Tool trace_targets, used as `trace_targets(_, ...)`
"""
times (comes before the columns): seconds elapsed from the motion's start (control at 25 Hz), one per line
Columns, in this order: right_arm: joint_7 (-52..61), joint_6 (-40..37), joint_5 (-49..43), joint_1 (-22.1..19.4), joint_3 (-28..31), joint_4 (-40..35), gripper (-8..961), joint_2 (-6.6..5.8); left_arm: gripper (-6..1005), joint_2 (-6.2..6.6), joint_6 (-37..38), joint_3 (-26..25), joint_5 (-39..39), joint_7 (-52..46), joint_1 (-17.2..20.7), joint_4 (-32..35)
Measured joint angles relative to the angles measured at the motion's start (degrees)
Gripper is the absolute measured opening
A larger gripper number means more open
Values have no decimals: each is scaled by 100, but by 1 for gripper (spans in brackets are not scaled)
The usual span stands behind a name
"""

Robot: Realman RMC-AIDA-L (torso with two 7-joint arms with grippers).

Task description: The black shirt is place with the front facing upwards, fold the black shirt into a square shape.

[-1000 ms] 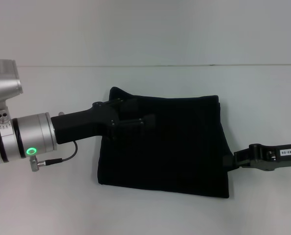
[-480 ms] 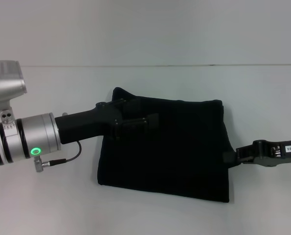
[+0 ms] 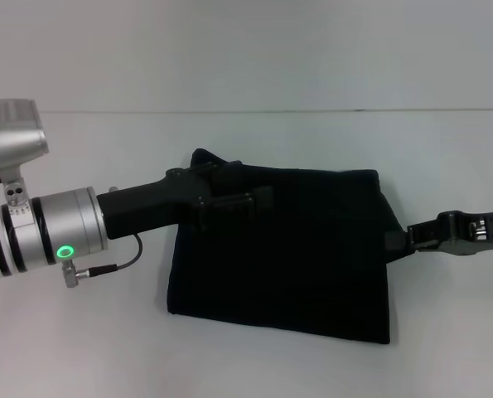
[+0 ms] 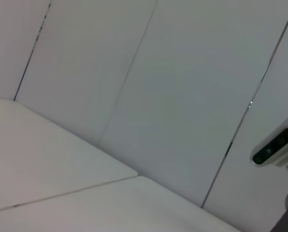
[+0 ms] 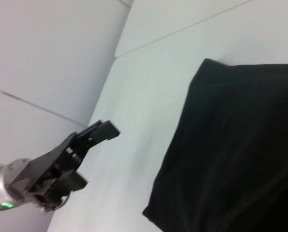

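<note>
Head view: large black soft cloth shirt point(image 3: 287, 249) lies folded, roughly square, on white counter point(image 3: 105, 348). Left gripper point(image 3: 258, 201) over its upper-left part, could drag a layer. Right gripper point(image 3: 395, 246) at right edge, fingers pinching the cloth; tag reads "0-06". Left wrist: wall, white counter and a camera unit. Right wrist: left fingers point(image 5: 107, 128) apart, no lettering visible.
</note>
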Motion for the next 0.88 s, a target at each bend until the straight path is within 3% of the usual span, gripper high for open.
trace_targets(0.32, 25, -468, 3, -61, 122, -169, 40, 10, 875, -2, -45, -2, -63, 0, -30, -25)
trace_targets(0.48, -18, -289, -103, -149, 50, -91, 40, 30, 875, -13, -47, -2, -66, 1, -31, -34)
trace_targets(0.72, -185, 111, -562, -226, 15, 37, 40, 190, 874, -29, -59, 12, -66, 1, -29, -39)
trace_targets(0.88, -360, 299, -729, -242, 10, 245, 44, 190, 874, -49, -72, 12, -66, 5, -38, -23)
